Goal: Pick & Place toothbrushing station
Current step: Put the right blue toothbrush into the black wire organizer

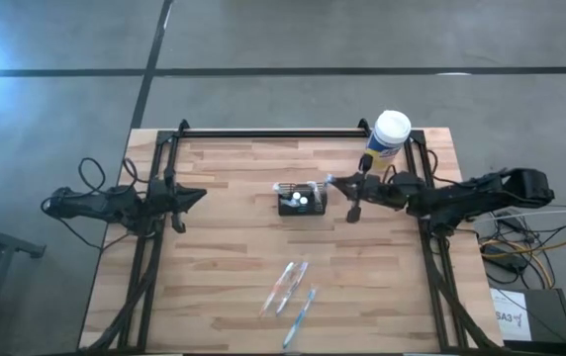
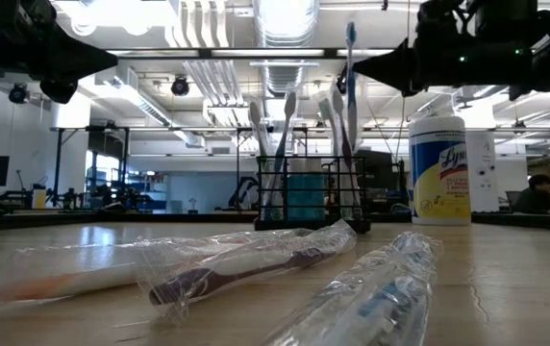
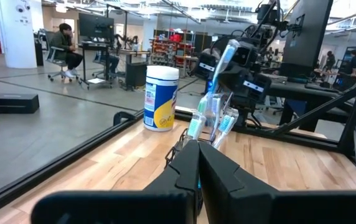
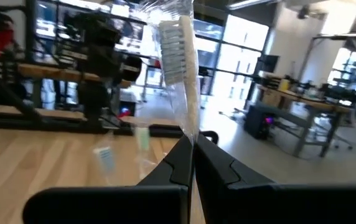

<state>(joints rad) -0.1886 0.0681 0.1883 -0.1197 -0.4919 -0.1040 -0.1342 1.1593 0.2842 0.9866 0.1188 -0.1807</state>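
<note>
Three wrapped toothbrushes (image 1: 289,289) lie before the caddy (image 1: 301,201); right fingers (image 4: 187,163) pinch, seemingly, another.

left arm (image 1: 115,203): matte black, jointed links, black cable looped at its outer end | right arm (image 1: 471,195): same black build, bulkier rounded housing at outer end | fingers (image 3: 184,171): dark, angular, wedge-shaped, tapering to narrow tips

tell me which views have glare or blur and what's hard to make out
High view: bright glare in the top left corner on the floor. Low view: ceiling lights blow out the top, and the wrapped toothbrushes nearest the camera are soft while the caddy behind is sharper. Right wrist view: the toothbrushes beyond the one held in the right gripper are blurred, windows behind washed out.
</note>
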